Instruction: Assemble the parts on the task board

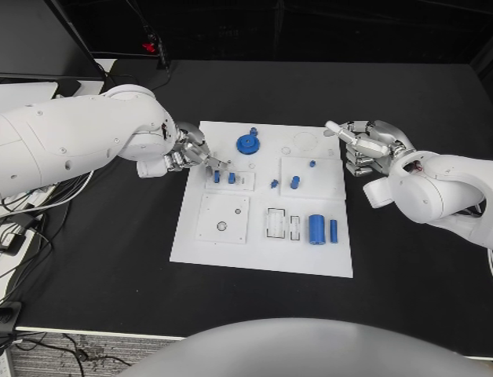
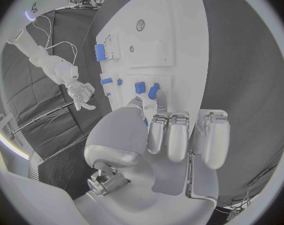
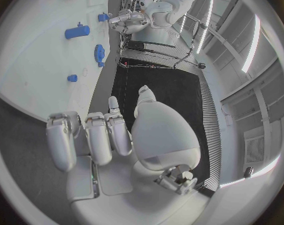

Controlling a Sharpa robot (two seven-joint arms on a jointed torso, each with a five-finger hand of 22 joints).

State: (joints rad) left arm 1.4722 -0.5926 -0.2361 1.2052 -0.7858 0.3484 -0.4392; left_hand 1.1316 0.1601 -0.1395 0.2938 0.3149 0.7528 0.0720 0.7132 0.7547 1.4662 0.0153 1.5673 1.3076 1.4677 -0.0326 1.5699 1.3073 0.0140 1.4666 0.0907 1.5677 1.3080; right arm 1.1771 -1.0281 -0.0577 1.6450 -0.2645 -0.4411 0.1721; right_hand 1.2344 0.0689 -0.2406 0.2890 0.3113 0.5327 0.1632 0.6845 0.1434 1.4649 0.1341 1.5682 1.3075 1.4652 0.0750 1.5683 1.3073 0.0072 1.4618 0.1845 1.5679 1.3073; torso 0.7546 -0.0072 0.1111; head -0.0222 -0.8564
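The white task board [image 1: 264,251] lies mid-table. On it are a blue gear [image 1: 248,144], two small blue parts [image 1: 223,177] standing in a small plate, short blue pegs [image 1: 295,182] and a blue cylinder [image 1: 317,228] beside a thin blue pin [image 1: 334,230]. My left hand [image 1: 188,154] is at the board's left edge. Its thumb and one finger reach to the two small blue parts [image 2: 147,89], the other fingers curled in. Whether it pinches one I cannot tell. My right hand [image 1: 366,146] hovers at the board's right edge with fingers curled and nothing in it [image 3: 110,135].
A white square plate with a hole [image 1: 224,218] and empty slots [image 1: 276,223] lie on the board's near half. Cables [image 1: 9,228] trail off the table's left side. Black table surface [image 1: 416,275] lies open in front of and behind the board.
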